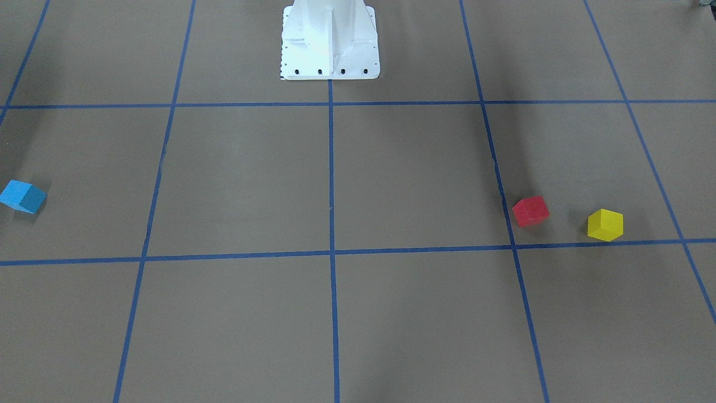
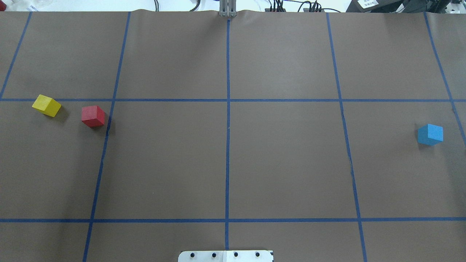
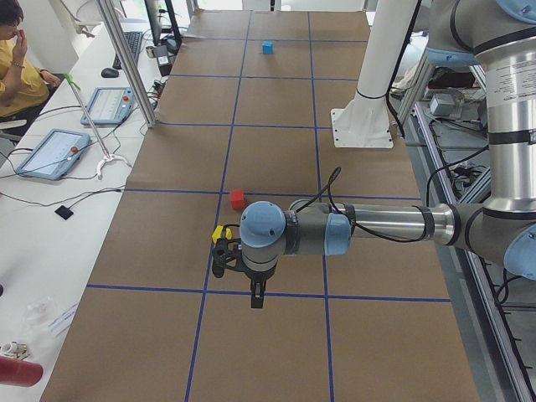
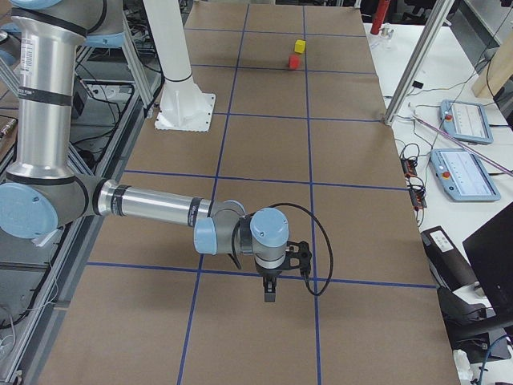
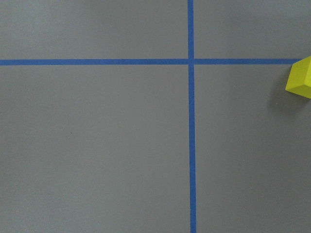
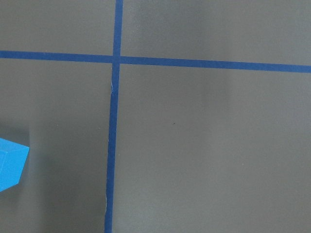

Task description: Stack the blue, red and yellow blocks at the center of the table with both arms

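The blue block (image 2: pixel 430 134) lies at the table's right side; it also shows in the front view (image 1: pixel 22 196) and at the left edge of the right wrist view (image 6: pixel 10 162). The red block (image 2: pixel 93 116) and the yellow block (image 2: pixel 46 105) lie apart at the left side, and the yellow block touches the right edge of the left wrist view (image 5: pixel 300 77). My left gripper (image 3: pixel 256 297) hangs above the table near the yellow block (image 3: pixel 219 233). My right gripper (image 4: pixel 269 293) hangs over the right side. Both are open.
The white robot pedestal (image 1: pixel 329 45) stands at the table's near-robot edge. Blue tape lines (image 2: pixel 228 127) divide the brown table into squares. A side desk with tablets (image 3: pixel 52 152) and a seated person (image 3: pixel 17 63) lies beyond the table's far edge.
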